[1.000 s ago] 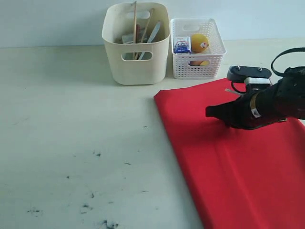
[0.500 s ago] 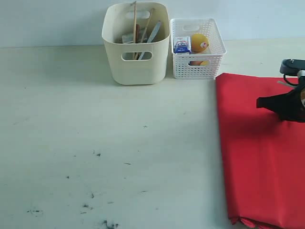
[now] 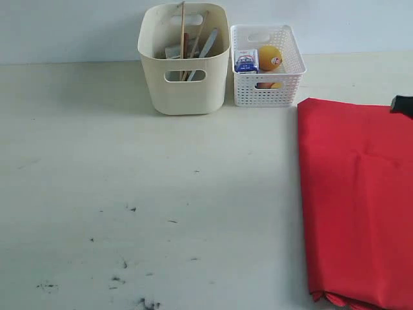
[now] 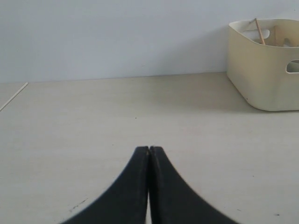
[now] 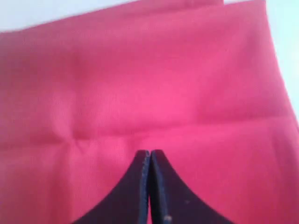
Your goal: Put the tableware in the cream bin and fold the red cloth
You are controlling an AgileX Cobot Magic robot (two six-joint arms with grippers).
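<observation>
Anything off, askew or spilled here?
Nothing spilled. The red cloth is folded, but its lower edge in the exterior view looks slightly uneven, with a layer peeking out and a faint crease across. Dark scuffs mark the table.

The pale tabletop [image 3: 129, 174] offers open passage across left and middle. At the back, a tall cream plastic bin [image 3: 185, 90] and a white lattice basket [image 3: 267, 93] stand just beside each other. A flat bright-red cloth [image 3: 355, 200] covers the right.

No text, brand, number or sign was legible in any view. The blue-and-white carton [image 3: 246, 61] in the white lattice basket [image 3: 284, 90], well apart from the right claw [image 5: 150, 153], carried printing, but it was too small to read.
</observation>
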